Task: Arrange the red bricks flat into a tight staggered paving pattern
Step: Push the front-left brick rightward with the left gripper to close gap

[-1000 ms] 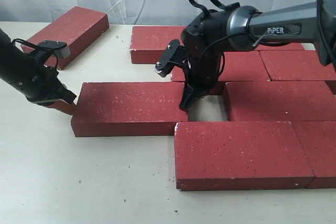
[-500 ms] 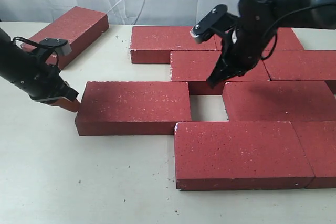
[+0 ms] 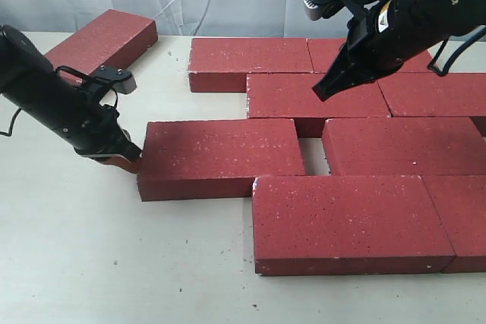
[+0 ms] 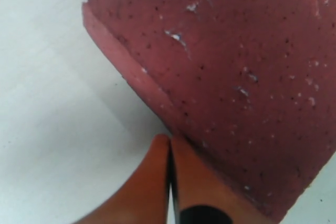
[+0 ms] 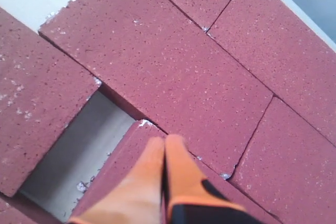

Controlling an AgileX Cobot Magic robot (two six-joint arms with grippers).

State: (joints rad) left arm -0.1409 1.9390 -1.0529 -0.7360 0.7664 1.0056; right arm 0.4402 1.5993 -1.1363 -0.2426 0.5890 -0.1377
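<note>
Several red bricks lie flat on the table. One loose brick (image 3: 220, 157) (image 4: 236, 72) sits left of a small gap (image 3: 313, 155) (image 5: 79, 150) in the pattern. My left gripper (image 3: 130, 162) (image 4: 169, 140) is shut with nothing in it, its tips pressed against that brick's left end. My right gripper (image 3: 323, 95) (image 5: 164, 141) is shut and empty, held in the air over the middle-row brick (image 3: 315, 100) (image 5: 173, 72). Laid bricks fill the right side: a front brick (image 3: 345, 221), a right brick (image 3: 399, 146) and back-row bricks (image 3: 247, 58).
A separate brick (image 3: 102, 45) lies angled at the back left, apart from the pattern. Bare pale table (image 3: 114, 263) spreads along the front and left. Small crumbs of grit dot the table near the front brick. A white cloth hangs behind.
My left gripper has pushed the loose brick to the right, narrowing the gap. My right gripper has lifted out of the gap and moved up and to the right.
</note>
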